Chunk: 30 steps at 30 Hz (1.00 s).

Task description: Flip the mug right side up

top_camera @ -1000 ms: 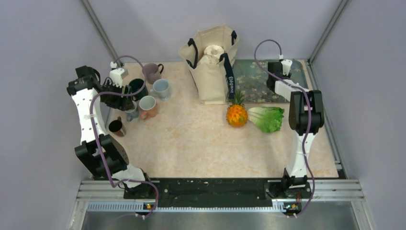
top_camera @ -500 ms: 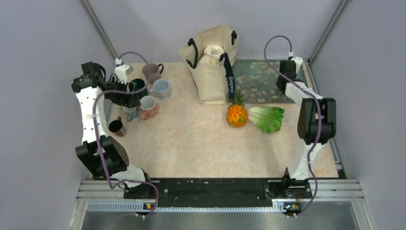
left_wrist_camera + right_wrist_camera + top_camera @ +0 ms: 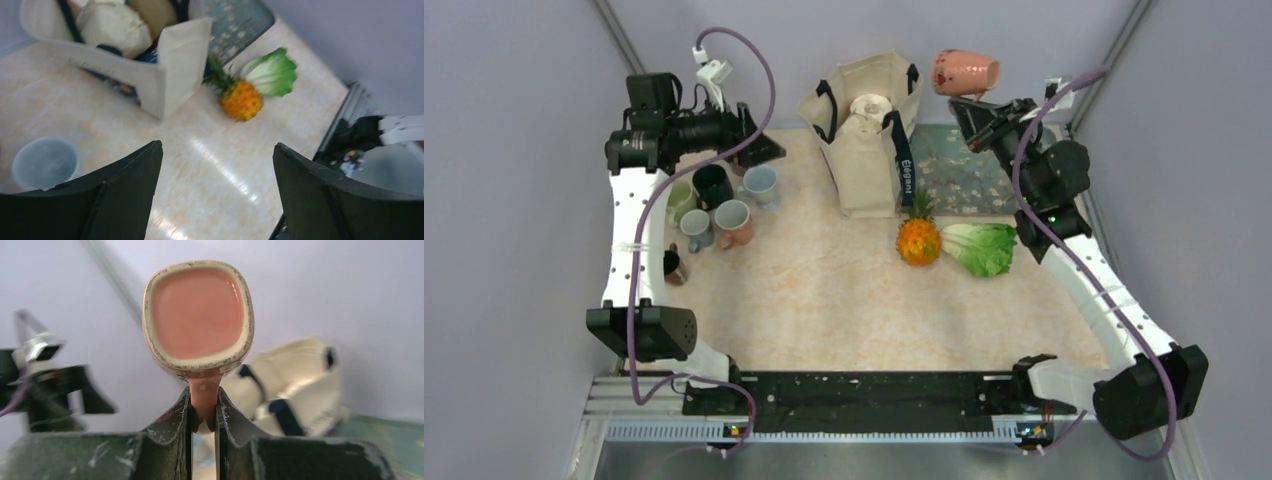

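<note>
The right end effector [image 3: 203, 412] is pinched almost shut on the handle [image 3: 204, 395] of the pink mug [image 3: 965, 72]. It holds the mug high in the air at the back of the cell, above the far edge of the patterned mat [image 3: 964, 170] and just right of the tote bag [image 3: 864, 140]. The mug lies on its side there, its axis roughly level. The wrist view faces one flat end square-on, and I cannot tell whether that is the mouth or the base. The step in hand, as I judge it, is to pass the mug to the left end effector. The grip is only on the thin handle, so the body can swing about the pinch; the move wants to be slow and the jaws firm. Meet the left end effector in the air, and let go only once it holds the mug. The left end effector [image 3: 759, 148] stands wide open and empty above the cluster of mugs [image 3: 724, 205], well apart.
</note>
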Available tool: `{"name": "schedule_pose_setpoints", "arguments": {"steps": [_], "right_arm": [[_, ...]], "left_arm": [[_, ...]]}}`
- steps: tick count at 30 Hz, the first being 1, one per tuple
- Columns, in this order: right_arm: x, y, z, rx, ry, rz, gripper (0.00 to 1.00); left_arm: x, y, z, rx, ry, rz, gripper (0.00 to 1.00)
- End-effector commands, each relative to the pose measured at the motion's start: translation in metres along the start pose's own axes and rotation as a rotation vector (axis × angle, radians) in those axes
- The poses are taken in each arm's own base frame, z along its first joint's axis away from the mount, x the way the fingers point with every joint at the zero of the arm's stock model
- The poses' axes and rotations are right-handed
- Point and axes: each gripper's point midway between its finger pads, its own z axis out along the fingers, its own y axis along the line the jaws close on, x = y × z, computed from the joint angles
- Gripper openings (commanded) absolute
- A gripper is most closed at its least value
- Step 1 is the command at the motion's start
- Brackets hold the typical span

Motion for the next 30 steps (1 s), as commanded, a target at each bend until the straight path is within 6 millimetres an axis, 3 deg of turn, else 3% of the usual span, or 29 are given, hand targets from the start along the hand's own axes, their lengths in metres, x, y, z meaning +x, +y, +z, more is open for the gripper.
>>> {"name": "schedule_pose_setpoints", "arguments": {"steps": [1, 3, 7, 11, 22, 28, 30], "right_arm": [[-0.017, 0.09, -0.021, -0.335, -0.091, 0.177, 0.0], [-0.015, 0.109, -0.026, -0.401, -0.094, 0.238, 0.0], [-0.002, 0.133, -0.026, -0.455, -0.064, 0.293, 0.0], [0.014, 0.15, -0.026, -0.5, -0.037, 0.348, 0.0], [0.054, 0.181, -0.02, -0.591, 0.079, 0.448, 0.0], [0.075, 0.194, -0.014, -0.627, 0.13, 0.493, 0.0], [0.082, 0.2, -0.012, -0.64, 0.15, 0.504, 0.0]], "left_arm": [[-0.067, -0.071, 0.001, 0.298, -0.177, -0.121, 0.9], [-0.075, -0.096, 0.008, 0.41, -0.168, -0.157, 0.95], [-0.083, -0.135, 0.016, 0.516, -0.163, -0.135, 0.95], [-0.084, -0.154, 0.025, 0.555, -0.149, -0.12, 0.95], [-0.086, -0.15, 0.046, 0.53, -0.157, -0.116, 0.85], [-0.084, -0.152, 0.054, 0.541, -0.146, -0.103, 0.74], [-0.08, -0.153, 0.059, 0.551, -0.133, -0.11, 0.66]]}}
